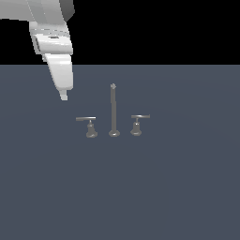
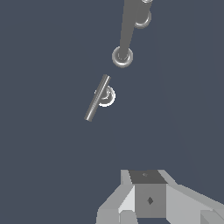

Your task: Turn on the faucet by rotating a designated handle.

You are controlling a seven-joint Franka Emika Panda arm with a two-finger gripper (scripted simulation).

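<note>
Spout post (image 2: 129, 26) and jaws cut by wrist-view edge.

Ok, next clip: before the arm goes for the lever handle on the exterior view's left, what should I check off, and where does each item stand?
1. Target handle seen by both cameras: ok.
2. Gripper clear of the faucet: ok. It hangs above the target handle, toward the exterior view's left, touching nothing.
3. Lever bar free: ok, nothing rests on it.
4. Spout post apart from the lever bar: ok, a gap shows in both views.
5. Other handle out of the way: ok, it stands beyond the spout post.
6. Jaw opening: cannot tell, the fingers are not shown clearly in either view.
</note>
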